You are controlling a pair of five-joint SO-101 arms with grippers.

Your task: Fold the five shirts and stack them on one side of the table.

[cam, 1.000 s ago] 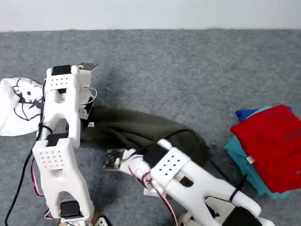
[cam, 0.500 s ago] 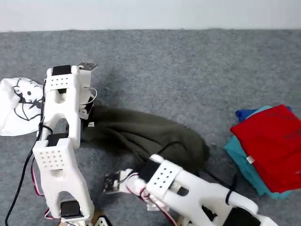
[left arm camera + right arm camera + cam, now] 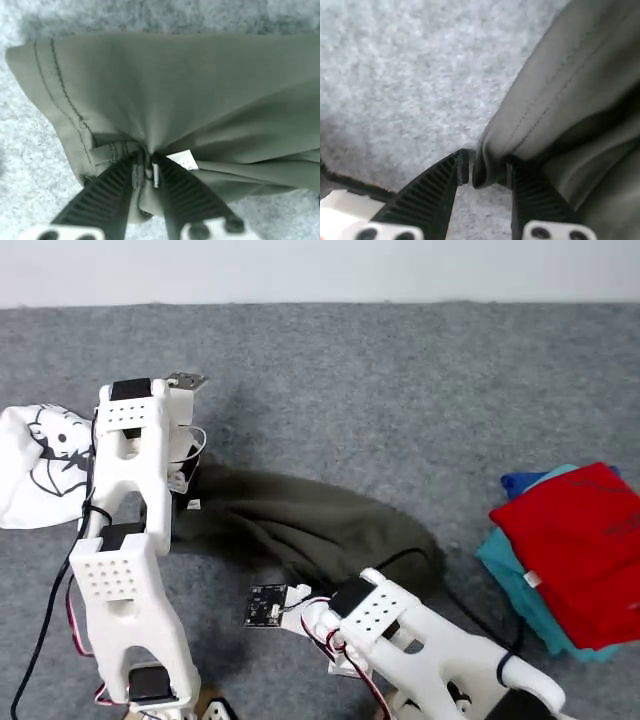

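A: Where is the olive shirt (image 3: 320, 525)?

B: Mid-table, crumpled in a long band between the two arms. From above, the left arm (image 3: 130, 500) lies over one end and the right arm (image 3: 400, 630) over the near edge, so the high view does not tell whether either one holds the cloth.

A: And the wrist views?

B: They settle it. The left gripper (image 3: 145, 172) is clamped on a bunch of fabric just beside a small white label (image 3: 182, 160), and a stitched hem runs along one side. The right gripper (image 3: 487, 172) has a folded hem between its closing fingers, with grey table (image 3: 400, 380) right beside it.

A: What does the high view add?

B: The other shirts. A white shirt (image 3: 40, 465) with a dark print lies at the left edge, partly behind the left arm. At the right edge, a red shirt (image 3: 580, 550) tops a stack over a teal shirt (image 3: 510, 585), with a blue corner (image 3: 520, 482) behind.

A: Room to move?

B: A broad stretch of grey table runs from the olive shirt back to the white wall (image 3: 320, 270). Only a narrow gap lies between the olive shirt and the stack.
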